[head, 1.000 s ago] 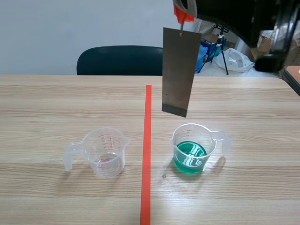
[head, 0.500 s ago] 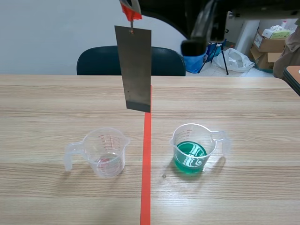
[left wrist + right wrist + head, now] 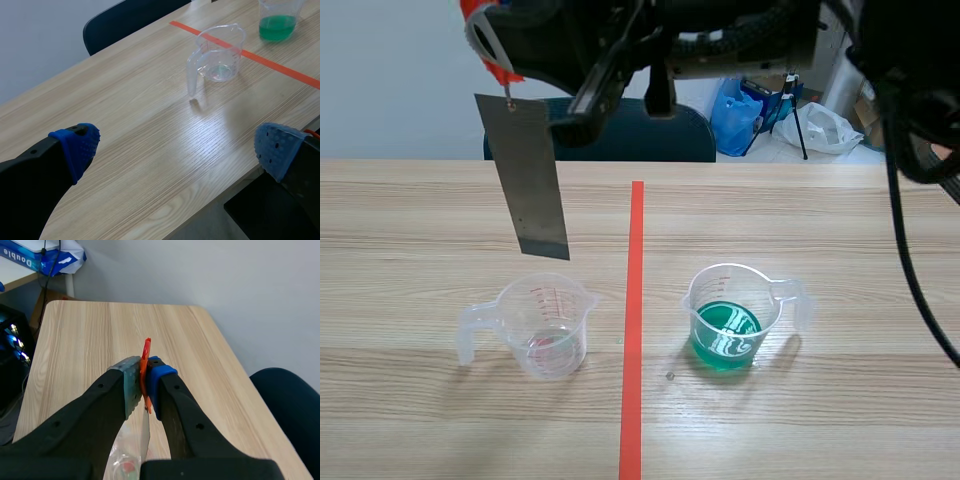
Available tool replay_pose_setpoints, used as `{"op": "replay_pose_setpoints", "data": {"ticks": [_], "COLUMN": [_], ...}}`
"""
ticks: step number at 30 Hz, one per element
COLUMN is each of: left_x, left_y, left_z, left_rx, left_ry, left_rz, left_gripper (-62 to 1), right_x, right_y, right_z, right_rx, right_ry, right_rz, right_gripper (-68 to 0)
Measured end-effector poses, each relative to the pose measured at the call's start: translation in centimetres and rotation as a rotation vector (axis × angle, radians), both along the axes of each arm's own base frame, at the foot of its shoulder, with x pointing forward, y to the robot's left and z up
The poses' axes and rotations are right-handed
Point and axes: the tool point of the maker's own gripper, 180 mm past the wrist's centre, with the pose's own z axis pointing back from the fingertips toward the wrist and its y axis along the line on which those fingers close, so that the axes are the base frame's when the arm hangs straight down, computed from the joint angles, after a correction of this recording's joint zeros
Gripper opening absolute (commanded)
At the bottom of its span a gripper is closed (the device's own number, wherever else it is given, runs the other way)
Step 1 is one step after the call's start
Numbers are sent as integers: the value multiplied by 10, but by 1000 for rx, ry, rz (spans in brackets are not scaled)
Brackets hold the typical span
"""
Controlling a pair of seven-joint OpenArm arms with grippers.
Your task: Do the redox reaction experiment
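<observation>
The right claw, on the arm stretched across the far side of the table from the right, is clamped on a small orange-red plastic clip. In the right wrist view its two pads press on the clip from both sides. Straight below this claw a flat grey rectangular metal plate hangs from the clip, slightly tilted. The plate's lower edge is free in the air above the transparent plastic measuring cup with a handle and red scale marks, not touching it. Well off to the side of the claw, beyond the orange-red tape line, stands a second transparent measuring cup holding green liquid. The left claw is spread wide, with nothing between its blue pads, well above the near edge of the light wooden table. The clear cup stands well ahead of it, and the green one farther ahead.
</observation>
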Motion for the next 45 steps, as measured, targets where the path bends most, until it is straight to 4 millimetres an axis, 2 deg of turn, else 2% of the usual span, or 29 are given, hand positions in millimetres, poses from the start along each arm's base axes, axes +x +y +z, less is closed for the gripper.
{"op": "replay_pose_setpoints", "data": {"ticks": [10,45], "left_x": [0,0], "left_y": [0,0], "left_z": [0,0], "left_rx": [0,0], "left_ry": [0,0], "left_rz": [0,0], "left_gripper": [14,14], "right_x": [-3,-7], "right_y": [20,24], "right_z": [-17,-23], "right_rx": [-24,-20], "right_ry": [31,49], "right_rz": [21,37], "right_gripper": [-669,-669]}}
